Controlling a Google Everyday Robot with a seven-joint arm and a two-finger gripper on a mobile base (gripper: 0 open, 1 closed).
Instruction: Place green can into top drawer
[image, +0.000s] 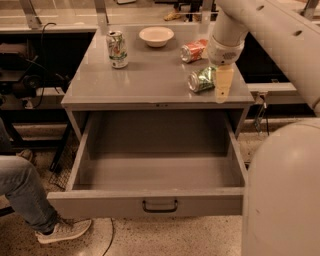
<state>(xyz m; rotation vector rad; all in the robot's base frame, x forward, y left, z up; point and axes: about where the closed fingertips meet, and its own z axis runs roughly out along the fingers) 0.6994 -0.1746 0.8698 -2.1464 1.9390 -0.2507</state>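
The green can (200, 80) lies by the worktop's front right corner. My gripper (220, 89) is beside it, but does not have hold of it yet. Next I must secure the can and carry it to the open top drawer (160, 172).

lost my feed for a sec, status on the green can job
Gripper low over right of cabinet top, beside green can. Can on its side, not lifted. Top drawer open below. Red can close behind, not blocking.

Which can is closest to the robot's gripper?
The green can: it lies on the cabinet top right beside the gripper. The orange-red can lies farther back; the white can stands far left.
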